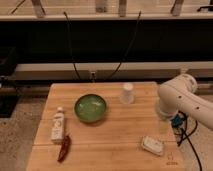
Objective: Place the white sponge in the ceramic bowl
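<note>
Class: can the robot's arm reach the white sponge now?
Probably yes: the white sponge lies uncovered close to the arm, with nothing between them. The hand is in view, above and beside the sponge.

Our arm (pixel 181 99) stands at the right edge of the table (pixel 120 134), roughly midway between the far right corner and the near right corner. We see a thick white link with a rounded, bulbous joint that overlaps the table's right edge. From that joint a white segment slants down and to the right until it leaves the picture. Our gripper is in view, pointing down over the table's right edge.
</note>
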